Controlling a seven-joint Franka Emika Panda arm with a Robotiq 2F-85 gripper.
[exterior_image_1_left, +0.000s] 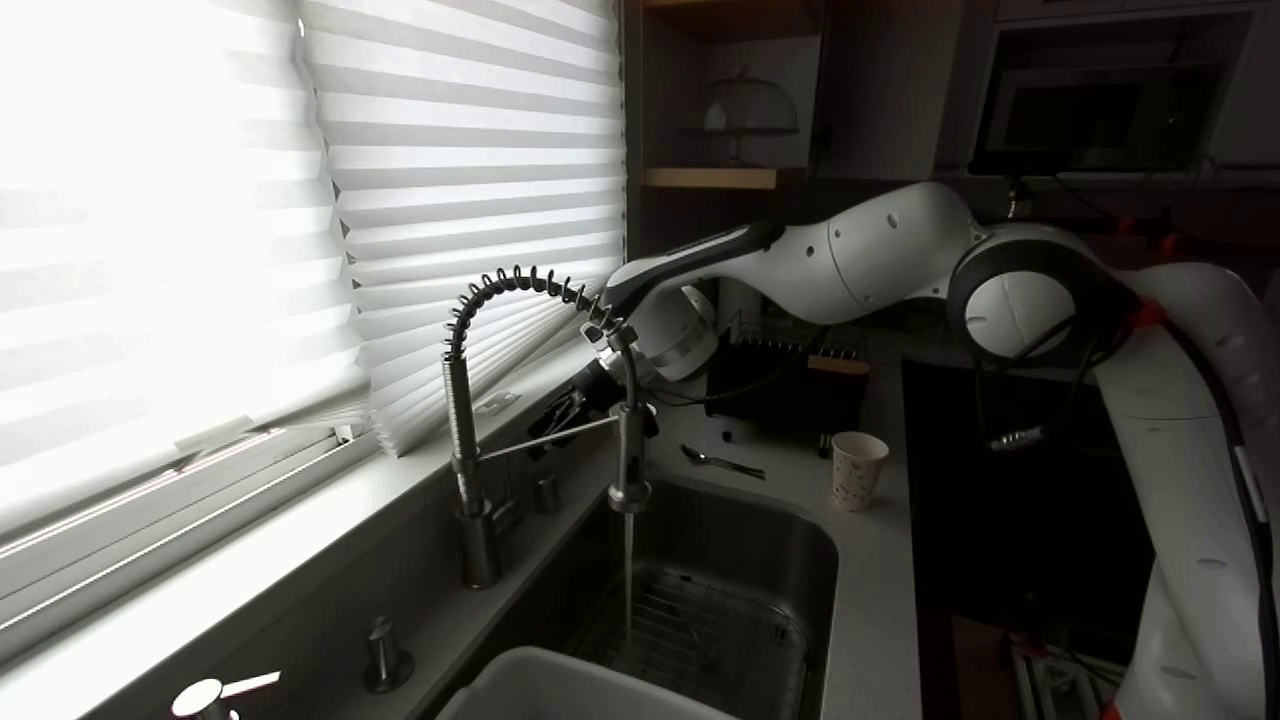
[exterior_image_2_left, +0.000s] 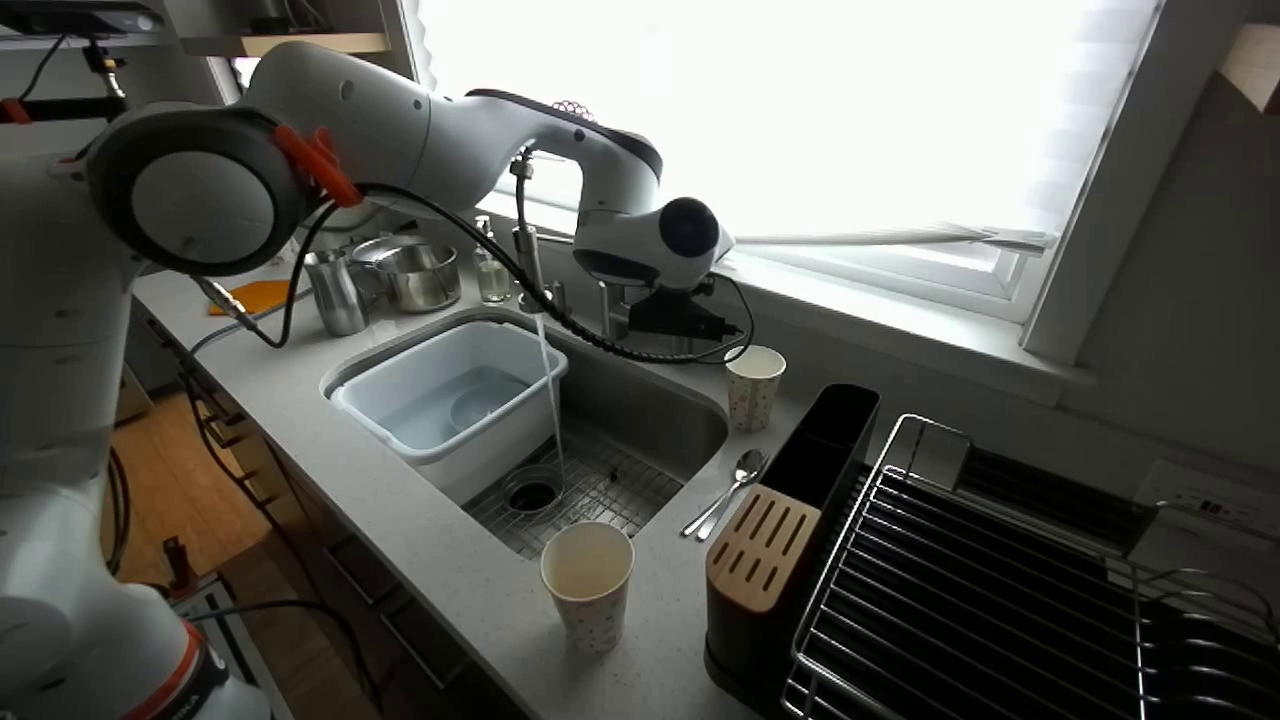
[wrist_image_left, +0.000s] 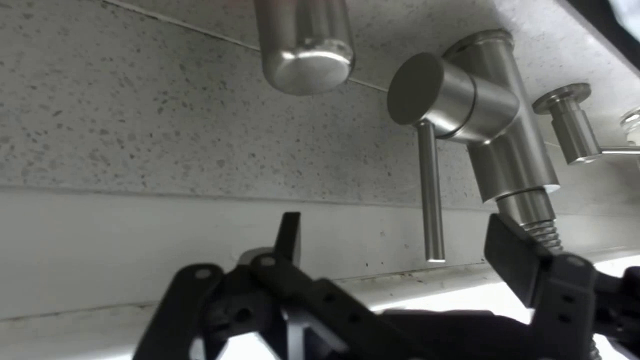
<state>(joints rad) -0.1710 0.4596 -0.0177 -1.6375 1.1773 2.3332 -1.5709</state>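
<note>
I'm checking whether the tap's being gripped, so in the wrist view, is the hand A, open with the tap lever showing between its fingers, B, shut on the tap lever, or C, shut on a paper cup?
A: in the wrist view the hand has its fingers spread apart, and the tap lever shows in the gap with space on either side.

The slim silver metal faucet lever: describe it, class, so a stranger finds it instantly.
In the wrist view, find the silver metal faucet column. From its stubby metal drum, the slim lever runs down the picture. Unlike its neighbours, its tip shows between the open jaws of the black gripper.
</note>
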